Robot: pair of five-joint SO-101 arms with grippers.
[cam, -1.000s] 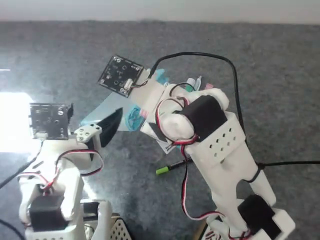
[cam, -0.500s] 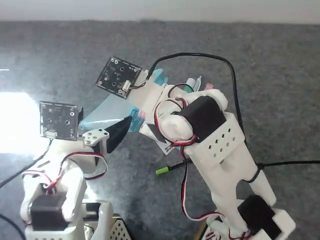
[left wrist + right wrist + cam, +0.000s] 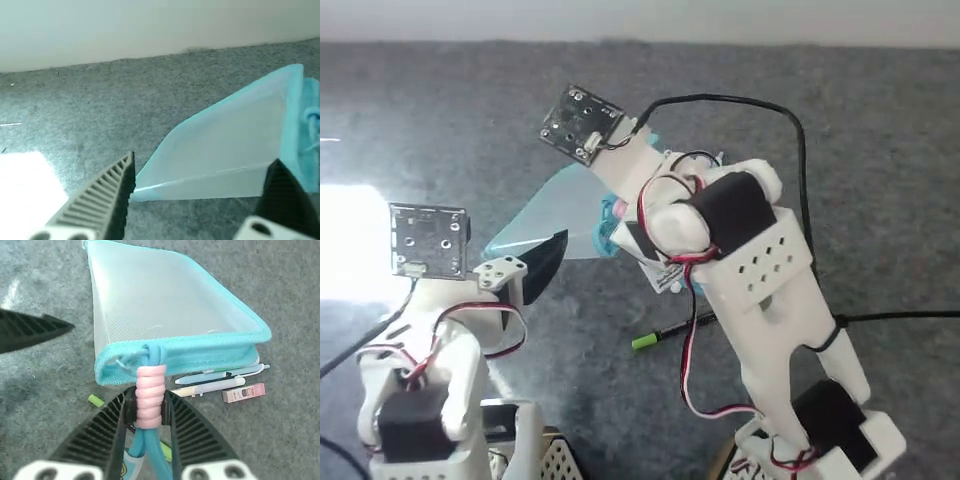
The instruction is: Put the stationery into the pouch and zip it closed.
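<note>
Right gripper (image 3: 147,402) pinches a pink zipper pull (image 3: 149,390), its arm stretched far forward from near right. The attached turquoise pouch (image 3: 165,305) hangs by the pull over mid-table (image 3: 880,150), its length running left toward the left gripper (image 3: 202,167), which is spread wide just beside the pouch's left corner.

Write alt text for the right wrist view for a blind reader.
The right gripper is shut on the pink zipper pull of a translucent, teal-edged pouch over a grey table. Two pens and a small pink item lie by the pouch's edge.
</note>
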